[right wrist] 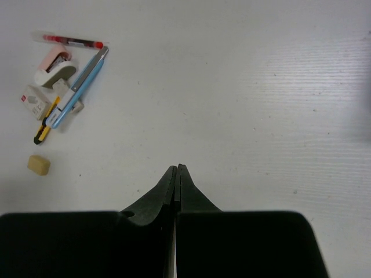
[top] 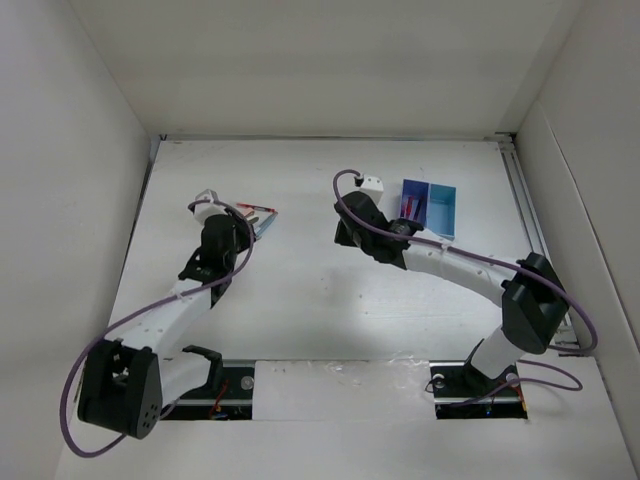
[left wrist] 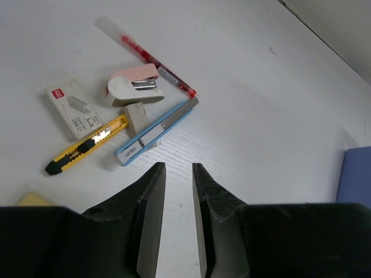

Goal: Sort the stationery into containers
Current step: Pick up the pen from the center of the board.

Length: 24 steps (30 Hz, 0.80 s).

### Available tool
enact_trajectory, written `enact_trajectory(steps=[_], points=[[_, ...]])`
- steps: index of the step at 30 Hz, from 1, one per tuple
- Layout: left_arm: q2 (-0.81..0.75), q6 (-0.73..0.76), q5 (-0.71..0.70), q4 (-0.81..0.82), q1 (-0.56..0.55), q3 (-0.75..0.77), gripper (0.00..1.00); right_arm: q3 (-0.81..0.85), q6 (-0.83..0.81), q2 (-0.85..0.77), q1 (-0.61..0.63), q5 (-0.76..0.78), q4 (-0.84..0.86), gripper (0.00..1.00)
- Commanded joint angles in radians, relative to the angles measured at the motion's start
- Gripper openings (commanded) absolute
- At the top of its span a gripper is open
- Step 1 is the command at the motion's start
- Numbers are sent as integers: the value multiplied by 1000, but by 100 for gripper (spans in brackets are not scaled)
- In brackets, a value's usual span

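Step in hand: the next pick from the stationery pile [top: 262, 215]. My left gripper [left wrist: 177, 168] hangs near it, fingers narrowly parted and empty; my right gripper [right wrist: 176, 169] is clenched on nothing. Next, I judge, wider jaws are needed. Count: one red pen [left wrist: 145, 55], one blue pen [left wrist: 156, 132], one cutter [left wrist: 87, 145], one stapler [left wrist: 134, 88], one staple box [left wrist: 72, 108], two erasers [right wrist: 39, 164], two containers [top: 444, 212] side by side.

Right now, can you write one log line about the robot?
left gripper: narrowly open, empty | right gripper: shut, empty | stationery: loose on table
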Motion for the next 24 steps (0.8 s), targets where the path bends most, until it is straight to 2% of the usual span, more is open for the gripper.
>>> enact_trajectory(steps=[1, 8, 11, 16, 24], points=[[67, 17, -71, -34, -5, 121, 22, -24, 10, 0, 1, -34, 86, 0], [301, -48, -64, -65, 58, 294, 24, -37, 10, -9, 1, -34, 97, 0], [447, -83, -108, -130, 58, 397, 27, -58, 19, -31, -10, -43, 109, 0], [599, -139, -119, -219, 77, 550, 28, -67, 19, -52, -30, -54, 109, 0], [676, -210, -7, -181, 201, 586, 29, -77, 19, -62, -39, -83, 118, 0]])
